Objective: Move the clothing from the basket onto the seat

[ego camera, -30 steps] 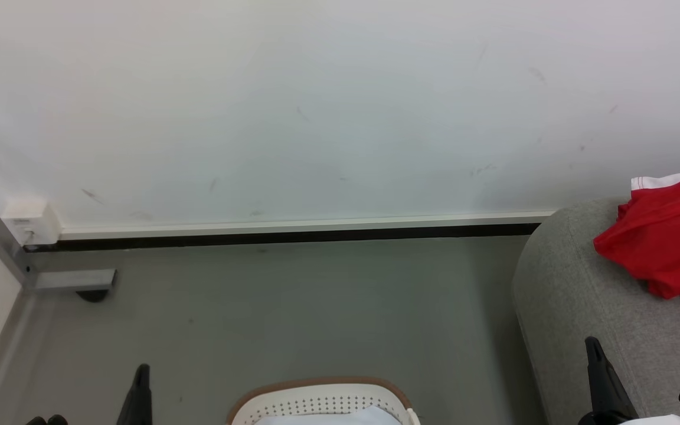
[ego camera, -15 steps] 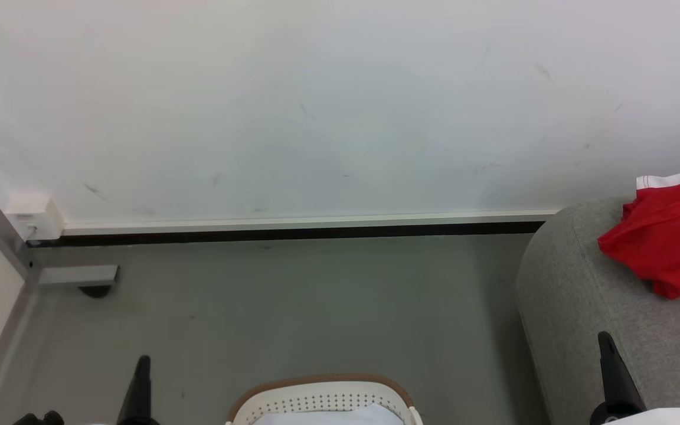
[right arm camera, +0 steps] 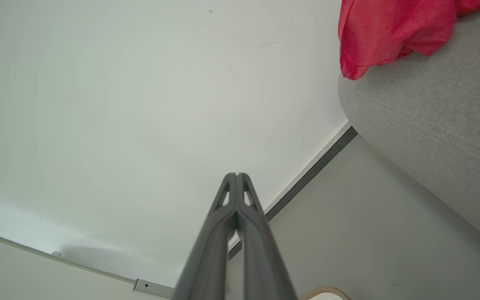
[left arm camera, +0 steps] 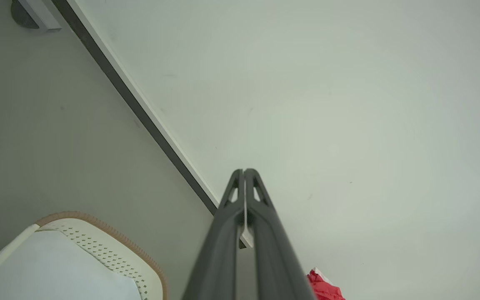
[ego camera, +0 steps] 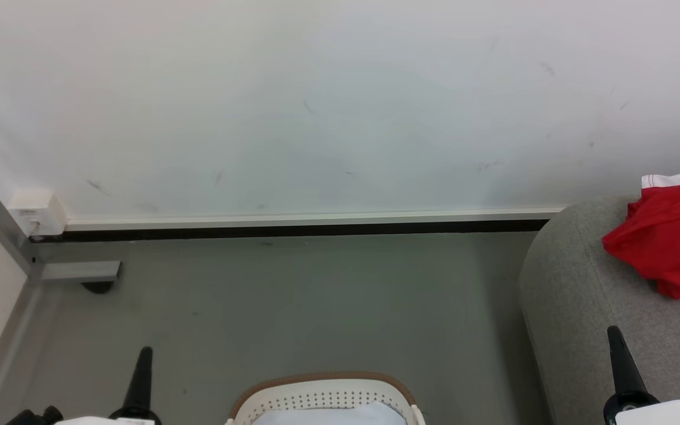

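The red clothing with a white trim band lies crumpled on the grey seat at the right edge of the head view; the right wrist view shows the clothing on the seat too. The white basket with its tan rim sits on the floor at bottom centre, a pale blue-white cloth inside. My left gripper points up at the lower left, shut and empty. My right gripper stands shut and empty in front of the seat. A corner of the clothing shows low in the left wrist view, right of the gripper.
A white wall with a dark baseboard runs across the back. A grey metal frame post and foot stand at the left corner, with a small white box on the wall. Grey floor lies between basket and wall.
The head view has drifted slightly, so everything sits a bit right and the gripper tips show higher. The clothing rests unmoved on the seat, and both grippers stay shut.
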You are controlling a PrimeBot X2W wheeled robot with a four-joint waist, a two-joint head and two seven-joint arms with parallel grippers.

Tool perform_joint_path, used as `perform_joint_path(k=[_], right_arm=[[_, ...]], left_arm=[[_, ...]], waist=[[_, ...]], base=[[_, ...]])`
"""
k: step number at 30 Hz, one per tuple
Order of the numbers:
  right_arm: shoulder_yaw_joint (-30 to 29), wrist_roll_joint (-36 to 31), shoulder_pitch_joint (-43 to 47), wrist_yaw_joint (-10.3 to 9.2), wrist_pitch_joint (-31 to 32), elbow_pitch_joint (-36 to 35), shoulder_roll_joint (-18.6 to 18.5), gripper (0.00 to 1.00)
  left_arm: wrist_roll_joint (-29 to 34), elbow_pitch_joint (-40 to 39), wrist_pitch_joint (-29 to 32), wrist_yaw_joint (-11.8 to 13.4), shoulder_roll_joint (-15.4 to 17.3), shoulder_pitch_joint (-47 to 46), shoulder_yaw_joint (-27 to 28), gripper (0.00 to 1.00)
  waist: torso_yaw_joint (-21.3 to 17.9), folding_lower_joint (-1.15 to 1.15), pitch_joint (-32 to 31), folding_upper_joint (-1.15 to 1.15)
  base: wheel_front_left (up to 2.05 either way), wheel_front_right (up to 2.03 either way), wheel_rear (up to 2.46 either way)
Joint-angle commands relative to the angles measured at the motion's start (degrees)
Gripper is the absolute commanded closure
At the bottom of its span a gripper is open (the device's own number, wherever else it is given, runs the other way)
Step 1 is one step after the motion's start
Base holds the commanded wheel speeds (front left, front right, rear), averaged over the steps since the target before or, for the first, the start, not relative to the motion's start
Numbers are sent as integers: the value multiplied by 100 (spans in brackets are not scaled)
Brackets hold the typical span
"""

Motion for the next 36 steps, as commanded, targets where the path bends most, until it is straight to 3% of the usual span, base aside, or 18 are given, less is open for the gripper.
perform_joint_path(k=[1, 36], right_arm=[[-57, 165, -114, -7, 46, -25, 2, 100], [-469, 1722, -248, -10, 526, 23, 56, 100]], left_arm=[[-189, -24, 39, -32, 5, -134, 47, 100], [-1698, 71, 509, -149, -98, -376, 214, 100]], waist=[[5, 0, 5, 0], [109, 0, 100, 0]], base=[[0, 0, 0], [0, 0, 0]])
